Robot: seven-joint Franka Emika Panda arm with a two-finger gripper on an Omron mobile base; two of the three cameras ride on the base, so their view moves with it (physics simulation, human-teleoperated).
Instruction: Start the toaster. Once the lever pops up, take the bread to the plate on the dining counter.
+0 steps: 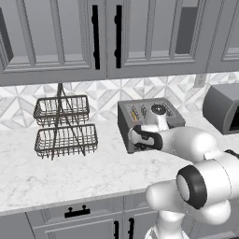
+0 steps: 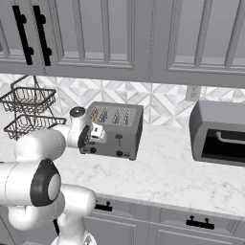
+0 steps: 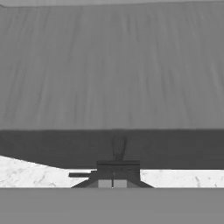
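The grey toaster (image 1: pixel 150 108) (image 2: pixel 117 130) stands at the back of the marble worktop. A tan bread (image 1: pixel 134 113) (image 2: pixel 94 115) slice shows in its leftmost slot. My gripper (image 1: pixel 133 138) (image 2: pixel 99 131) is shut and low at the toaster's front face, by its left lever. In the hand view the toaster's wall (image 3: pixel 112 78) is very close. There the gripper (image 3: pixel 113 183) has its tips together just below a small dark lever (image 3: pixel 118 165) at the foot of a vertical slit. Nothing is held between the fingers. The plate and the dining counter are out of view.
A two-tier wire basket (image 1: pixel 65 126) (image 2: pixel 28 112) stands to the left of the toaster. A darker rounded appliance (image 1: pixel 224 107) (image 2: pixel 220 134) sits to the right. Grey wall cabinets (image 1: pixel 107 37) hang overhead. Bare marble worktop (image 1: pixel 70 172) (image 2: pixel 167 177) lies in front.
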